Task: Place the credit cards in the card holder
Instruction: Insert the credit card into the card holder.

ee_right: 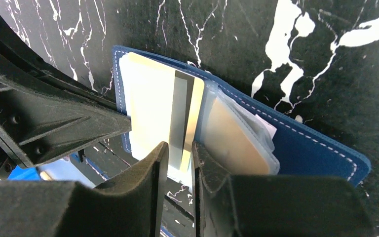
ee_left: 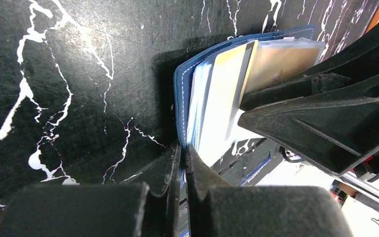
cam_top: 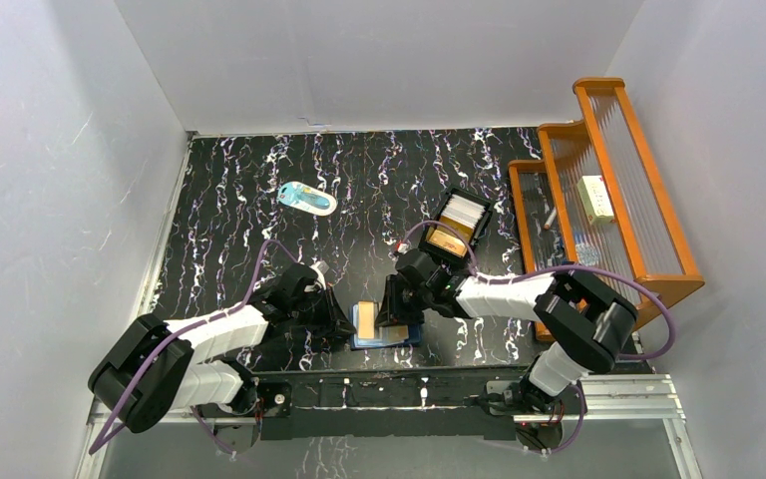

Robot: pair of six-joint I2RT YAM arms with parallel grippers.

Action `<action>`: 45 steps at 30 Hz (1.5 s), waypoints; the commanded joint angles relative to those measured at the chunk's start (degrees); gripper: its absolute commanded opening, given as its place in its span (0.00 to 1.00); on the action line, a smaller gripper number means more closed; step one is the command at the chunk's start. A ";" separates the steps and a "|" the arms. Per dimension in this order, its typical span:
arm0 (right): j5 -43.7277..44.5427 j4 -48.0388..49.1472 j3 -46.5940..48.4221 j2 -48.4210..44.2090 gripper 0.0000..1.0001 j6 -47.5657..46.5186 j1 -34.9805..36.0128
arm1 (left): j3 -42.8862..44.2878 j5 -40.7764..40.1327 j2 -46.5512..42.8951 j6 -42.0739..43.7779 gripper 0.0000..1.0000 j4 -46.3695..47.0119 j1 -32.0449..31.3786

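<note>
While the left gripper (ee_left: 181, 157) is clamping shut on the near edge of the card holder (ee_left: 179, 98), open on the tabletop (ee_left: 79, 74), the right gripper (ee_right: 180, 150) is straddling the near end of the golden card (ee_right: 150, 106) with a narrow gap. The card is lying lengthwise straight ahead of it. It is not gripping; whether the far end is pocketed is unclear.

top: high overhead, looking down | wrists: close, low, from opposite sides | shared: card holder (ee_right: 316, 153)
</note>
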 commanded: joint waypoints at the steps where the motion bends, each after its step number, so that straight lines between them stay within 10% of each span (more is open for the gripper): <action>1: 3.24 -2.92 4.25 0.20 0.33 -3.72 0.65 | 0.33 1.50 -0.63 0.65 0.00 -0.19 -0.24; 21: 10.05 -15.33 11.70 -2.69 0.42 -10.68 -0.75 | 0.43 1.03 -1.04 1.88 0.00 -1.12 -0.26; 45: -7.45 -0.75 21.48 15.15 0.47 -17.12 -4.60 | 0.24 0.39 -1.64 1.73 0.00 -1.27 -0.25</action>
